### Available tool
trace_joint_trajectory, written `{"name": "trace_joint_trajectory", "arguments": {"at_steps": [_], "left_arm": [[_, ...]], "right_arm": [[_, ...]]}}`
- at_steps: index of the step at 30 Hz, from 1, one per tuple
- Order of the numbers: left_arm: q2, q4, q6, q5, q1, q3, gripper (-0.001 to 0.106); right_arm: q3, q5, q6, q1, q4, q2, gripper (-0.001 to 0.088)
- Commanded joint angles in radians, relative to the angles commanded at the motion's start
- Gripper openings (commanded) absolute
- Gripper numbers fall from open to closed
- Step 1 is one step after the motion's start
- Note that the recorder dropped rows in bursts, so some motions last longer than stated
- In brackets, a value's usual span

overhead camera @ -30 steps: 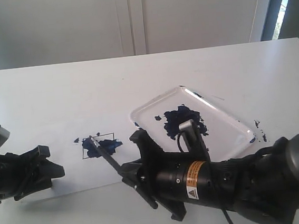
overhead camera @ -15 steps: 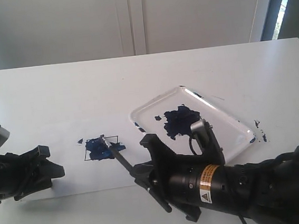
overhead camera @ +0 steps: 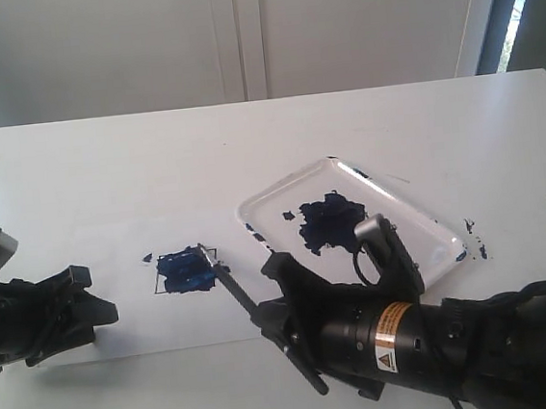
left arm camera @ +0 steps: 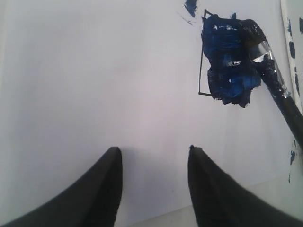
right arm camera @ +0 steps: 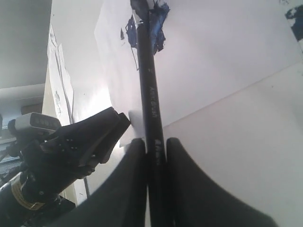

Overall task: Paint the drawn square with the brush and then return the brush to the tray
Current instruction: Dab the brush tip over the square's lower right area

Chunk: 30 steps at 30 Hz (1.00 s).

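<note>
The right gripper (overhead camera: 264,310) is pinching its two black fingers narrowly on the brush (overhead camera: 228,284), clamping the slim, glossy black handle. The bulky black arm behind it is covering the table's (overhead camera: 105,163) near right part. From the fingers the brush is slanting up and to the left. Its silvery ferrule and wet tip are lying on the right edge of the drawn square (overhead camera: 185,270), which is smeared thick with dark blue paint on the flat white paper sheet (overhead camera: 119,311). The glossy, round-cornered tray (overhead camera: 393,191) is lying just right of the sheet, carrying a blue blot (overhead camera: 331,220) in its middle. The left gripper (overhead camera: 89,300) is sitting at the sheet's left end, jaws spread wide and holding nothing, well apart from the square.
</note>
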Motion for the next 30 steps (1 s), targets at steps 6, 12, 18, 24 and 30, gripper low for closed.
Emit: {"name": "trace_joint_trajectory", "arguments": {"at_steps": [6,12,18,24,30], "left_arm": [[0.000,0.000,0.000,0.000,0.000,0.000,0.052],[0.000,0.000,0.000,0.000,0.000,0.000,0.052],[0.000,0.000,0.000,0.000,0.000,0.000,0.052],[0.000,0.000,0.000,-0.002,0.000,0.000,0.052],[0.000,0.000,0.000,-0.002,0.000,0.000,0.052]], "right_arm": [[0.011,0.018,-0.066,0.000,0.048,-0.022,0.0000],[0.026,0.071,-0.160,0.000,0.095,-0.076,0.0000],[0.024,0.050,-0.113,0.004,-0.029,-0.089,0.0000],[0.024,-0.054,0.013,0.004,-0.179,-0.089,0.0000],[0.026,-0.044,0.071,0.004,-0.234,-0.089,0.0000]]}}
